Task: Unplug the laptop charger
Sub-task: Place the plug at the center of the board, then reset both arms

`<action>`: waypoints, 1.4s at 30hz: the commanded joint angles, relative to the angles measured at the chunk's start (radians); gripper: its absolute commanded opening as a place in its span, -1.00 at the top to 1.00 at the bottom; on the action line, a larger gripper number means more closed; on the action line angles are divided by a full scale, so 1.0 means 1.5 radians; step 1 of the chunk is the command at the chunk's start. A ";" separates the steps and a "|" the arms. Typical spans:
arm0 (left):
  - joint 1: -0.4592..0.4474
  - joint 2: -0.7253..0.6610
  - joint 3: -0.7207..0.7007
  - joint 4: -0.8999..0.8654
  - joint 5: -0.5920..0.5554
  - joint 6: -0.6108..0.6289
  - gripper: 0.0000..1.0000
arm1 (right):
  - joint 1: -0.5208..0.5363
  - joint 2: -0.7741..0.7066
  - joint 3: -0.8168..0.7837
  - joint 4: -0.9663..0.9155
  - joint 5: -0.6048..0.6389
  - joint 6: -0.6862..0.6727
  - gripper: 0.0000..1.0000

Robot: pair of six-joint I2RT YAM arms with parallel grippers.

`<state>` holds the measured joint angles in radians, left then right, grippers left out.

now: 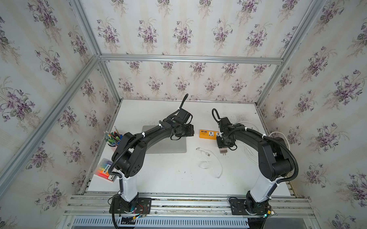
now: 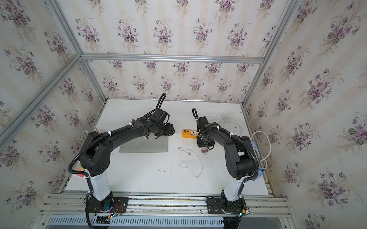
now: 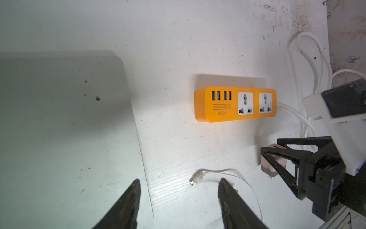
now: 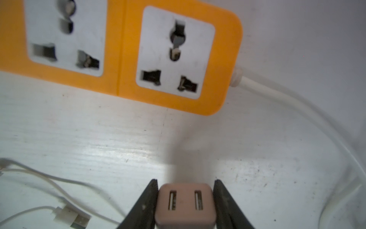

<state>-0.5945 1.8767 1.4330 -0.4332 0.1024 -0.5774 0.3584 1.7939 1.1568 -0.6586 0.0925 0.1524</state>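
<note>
Right wrist view: right gripper point(image 4: 185, 184) clamps the laptop charger point(image 4: 185, 206) on both sides, the cube out of the orange power strip point(image 4: 126, 59) and just beside it. Left gripper point(image 3: 179, 186) hangs open and empty over the laptop point(image 3: 69, 128) edge; the cable connector point(image 3: 195, 180) lies loose nearby.

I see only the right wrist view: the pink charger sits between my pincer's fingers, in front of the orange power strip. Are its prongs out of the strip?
Observer: Yes. In both top views the charger shows two bare prongs, pointing away from the power strip.
Operator: Is the thin cable plugged in the laptop?
Observer: No. The left wrist view shows its connector lying on the table, apart from the laptop.
Operator: Where is the left pincer?
Observer: The left pincer is open and empty, over the laptop's edge.
</note>
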 commanded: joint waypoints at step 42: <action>0.078 -0.494 -0.221 -0.128 -0.250 0.163 -0.99 | -0.001 -0.432 -0.076 0.155 -0.070 -0.017 -1.00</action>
<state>-0.4889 1.1900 1.1526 -0.6048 -0.1696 -0.3573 0.3573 1.1797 1.0859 -0.5198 -0.0402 0.1028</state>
